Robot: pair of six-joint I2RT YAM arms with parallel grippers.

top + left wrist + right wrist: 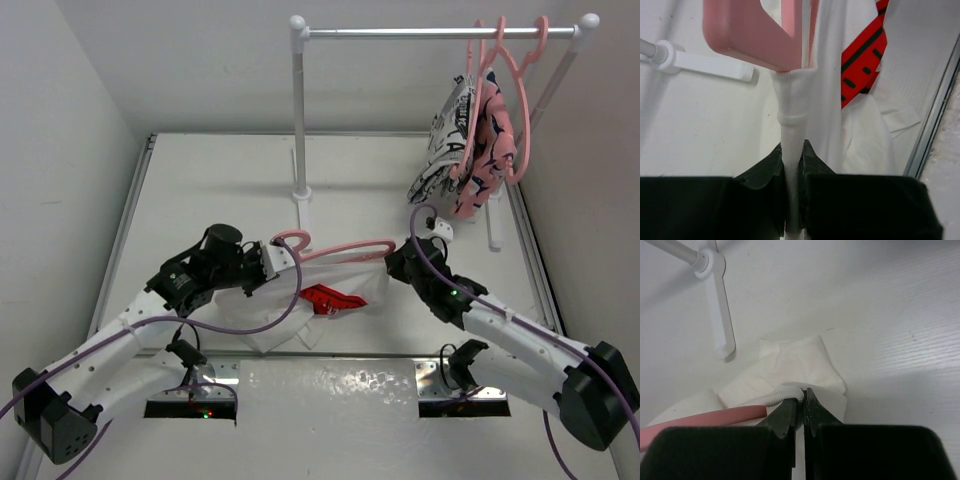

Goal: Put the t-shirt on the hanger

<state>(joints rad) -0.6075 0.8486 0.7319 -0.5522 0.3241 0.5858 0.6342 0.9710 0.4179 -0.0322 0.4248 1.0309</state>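
The t-shirt (335,290) is stretched between both arms near the front edge of the tabletop (220,180), with the hanger (345,246) along its top. The left gripper (792,156) is clamped on the ribbed collar, the right gripper (803,396) on a fabric edge beside the hanger. Open tabletop lies to the left. The rack (299,120) stands just behind, with patterned garments (470,150) hanging at the right rear.

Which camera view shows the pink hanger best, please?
The top external view shows the hanger most fully, hook and bar, along the t-shirt. The left wrist view shows only a pink corner; the right wrist view, one bar end.
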